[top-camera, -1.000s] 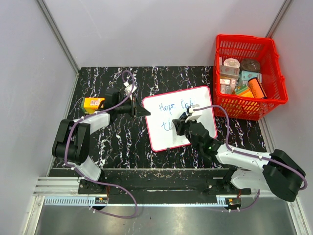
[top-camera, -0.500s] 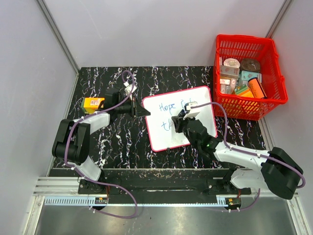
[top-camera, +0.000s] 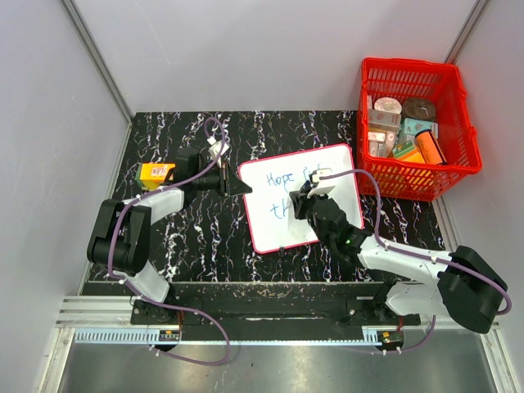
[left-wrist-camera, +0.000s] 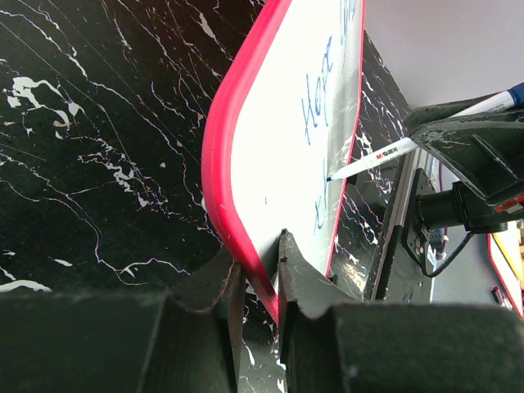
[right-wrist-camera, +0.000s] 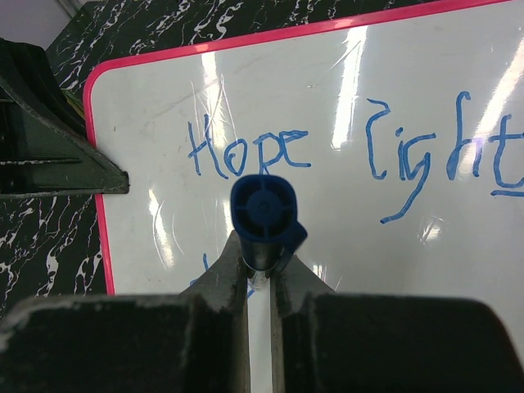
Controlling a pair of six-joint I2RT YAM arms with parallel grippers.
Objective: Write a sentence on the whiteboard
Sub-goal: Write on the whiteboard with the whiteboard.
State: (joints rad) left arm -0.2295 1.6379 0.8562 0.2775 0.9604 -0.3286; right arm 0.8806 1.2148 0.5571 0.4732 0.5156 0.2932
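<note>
Writing is being continued on the flat white rectangular whiteboard with the thin red-pink frame (top-camera: pixel 270 228). Compared with one second ago, the right gripper (right-wrist-camera: pixel 258 246) is being shown slightly farther from the arm bases, and a further stroke is being shown at the start of the second line. The board and the left arm are being seen in unchanged positions. This is being judged as progress into the second line, with most of that line not yet written. The slim white marker with the blue end cap (left-wrist-camera: pixel 385 151) is being pinched between the right fingers, which are pressed against its barrel, and its tip is being held at the board surface. The left gripper (left-wrist-camera: pixel 258 254) is being kept clamped on the board's left frame edge, steadying it. The board is being seen lying askew on the black marbled tabletop (top-camera: pixel 188 237), between the two arms and near the red plastic basket (top-camera: pixel 413 78). The thin blue handwritten sentence (right-wrist-camera: pixel 246 151) is being read as "Hope" followed by a word resembling "light"; reflections are being seen across the glossy surface.
</note>
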